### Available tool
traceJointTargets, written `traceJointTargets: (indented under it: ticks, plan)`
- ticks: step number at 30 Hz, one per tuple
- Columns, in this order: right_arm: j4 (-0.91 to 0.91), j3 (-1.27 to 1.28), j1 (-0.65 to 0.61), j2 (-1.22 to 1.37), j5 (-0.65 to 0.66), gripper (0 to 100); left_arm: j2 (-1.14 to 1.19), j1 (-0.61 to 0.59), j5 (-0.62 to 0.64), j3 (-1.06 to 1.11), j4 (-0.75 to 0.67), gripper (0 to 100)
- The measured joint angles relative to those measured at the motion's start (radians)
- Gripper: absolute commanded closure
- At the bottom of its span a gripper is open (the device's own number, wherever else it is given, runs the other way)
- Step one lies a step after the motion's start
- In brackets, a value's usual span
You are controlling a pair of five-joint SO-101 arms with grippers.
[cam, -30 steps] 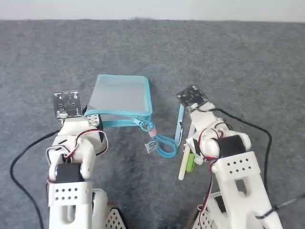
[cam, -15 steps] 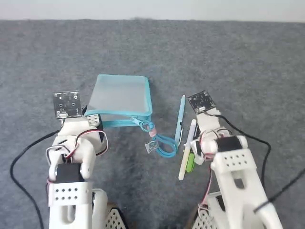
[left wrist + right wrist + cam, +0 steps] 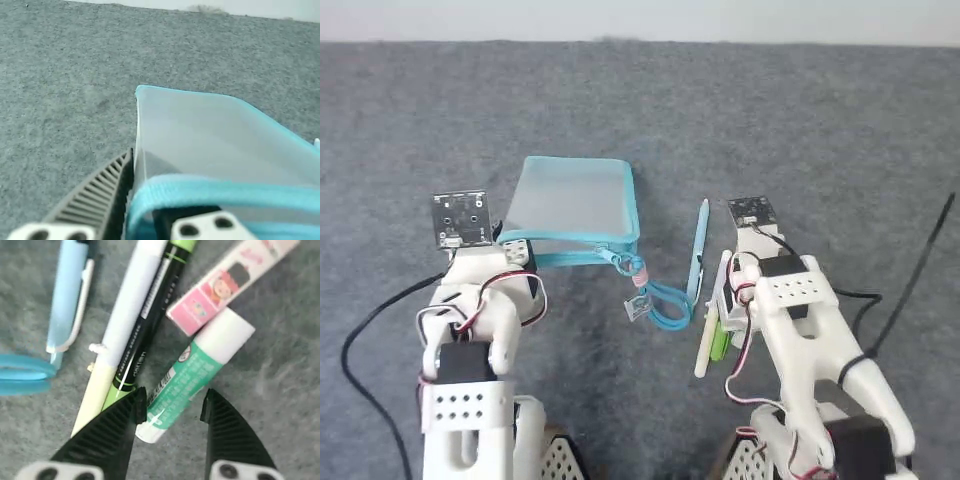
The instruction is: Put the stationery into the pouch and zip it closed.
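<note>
**Fingers open astride the glue stick while the pouch waits, pinched at its mouth**

Fingers (image 3: 112, 432) of the right gripper (image 3: 173, 395) stand well apart, one on each side of the green glue stick (image 3: 195, 372), and grip nothing yet. I cannot tell whether they touch its barrel.

The glue stick lies in a tight cluster of stationery. A pink eraser (image 3: 230, 285) rests against its white cap, and a green-and-black marker (image 3: 152, 322) lies just beside it. Next come a cream pen (image 3: 125, 327) and then a pale blue pen (image 3: 70, 295). In the high view this cluster sits right of centre in the lower half, partly under the right arm (image 3: 790, 300).

The pouch (image 3: 575, 205), translucent with turquoise trim, lies left of centre in the high view on the grey table cover (image 3: 840, 130). It looks empty. The left gripper (image 3: 517, 250) is clamped on the pouch's near zip edge at the corner, apparently lifting that edge so the mouth gapes a little. The zip pull (image 3: 638, 272) and a blue wrist strap (image 3: 665, 300) lie between the pouch and the pens.

The step in hand looks like the first pick, with nothing packed so far. The next move calls for lowering and closing on the barrel, then lifting straight up so the eraser and marker are not dragged along. The glue stick then has to be carried up and to the left, to the held-open mouth.
</note>
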Motion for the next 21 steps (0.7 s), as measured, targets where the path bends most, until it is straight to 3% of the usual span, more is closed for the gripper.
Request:
traceJointTargets:
  ticks: [3,8,16,21]
  plan:
    - [0.000,0.000,0.000,0.012,-0.015,83.1,0.000,0.000,0.000,0.000,0.000,99]
    - [0.000,0.000,0.038,0.025,0.011,99.8,0.000,0.000,0.000,0.000,0.000,99]
    - [0.000,-0.078,0.226,0.026,0.206,99.0,0.000,0.000,0.000,0.000,0.000,99]
    - [0.000,-0.176,0.267,0.026,0.273,93.9,0.000,0.000,0.000,0.000,0.000,99]
